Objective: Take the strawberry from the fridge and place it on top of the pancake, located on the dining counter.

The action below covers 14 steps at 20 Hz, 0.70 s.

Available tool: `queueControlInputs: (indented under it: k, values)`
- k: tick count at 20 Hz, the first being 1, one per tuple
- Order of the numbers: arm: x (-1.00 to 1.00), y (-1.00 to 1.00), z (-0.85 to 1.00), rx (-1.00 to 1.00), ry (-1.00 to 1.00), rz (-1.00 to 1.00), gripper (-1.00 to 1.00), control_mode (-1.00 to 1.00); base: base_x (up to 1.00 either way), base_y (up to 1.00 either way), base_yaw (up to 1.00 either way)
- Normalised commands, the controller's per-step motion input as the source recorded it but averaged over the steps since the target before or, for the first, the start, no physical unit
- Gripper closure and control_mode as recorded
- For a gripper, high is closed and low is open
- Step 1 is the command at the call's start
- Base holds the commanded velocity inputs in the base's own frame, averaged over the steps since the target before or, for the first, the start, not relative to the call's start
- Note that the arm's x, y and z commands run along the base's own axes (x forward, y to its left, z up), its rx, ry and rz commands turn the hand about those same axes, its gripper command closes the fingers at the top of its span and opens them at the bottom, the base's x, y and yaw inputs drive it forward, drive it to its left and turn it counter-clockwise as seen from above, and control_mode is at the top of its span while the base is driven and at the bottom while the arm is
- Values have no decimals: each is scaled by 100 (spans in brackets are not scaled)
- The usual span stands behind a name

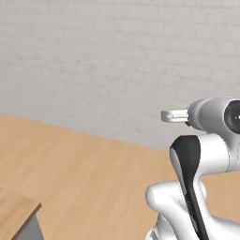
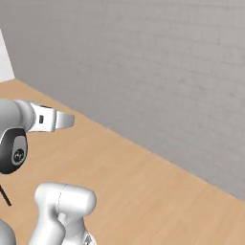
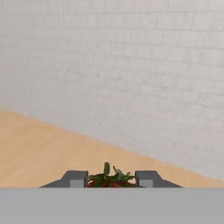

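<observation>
In the hand view the gripper (image 3: pixel 112 180) holds the strawberry (image 3: pixel 109 180) between its two dark fingertips (image 3: pixel 75 179), jaws narrowed onto the fruit; red flesh and a green leafy top show in the gap. The hand points toward a pale grey brick wall (image 3: pixel 131 74) above a light wooden floor (image 3: pixel 39 144). In the left base view the hand is held out level over that floor, and a small red speck beside it seems to be the same fruit, though it is too small to be sure. A light-brown wooden corner (image 1: pixel 16 208) sits at the lower left of that view.
</observation>
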Motion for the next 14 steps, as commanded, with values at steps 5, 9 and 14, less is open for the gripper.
queueControlInputs:
  k: [5, 9, 14]
  values:
    - [0, 0, 0, 0, 0, 0, 100, 100, 100, -23, 60]
    - [0, 0, 0, 0, 0, 0, 100, 100, 100, -24, 61]
    - [0, 0, 0, 0, 0, 0, 100, 100, 100, -33, 58]
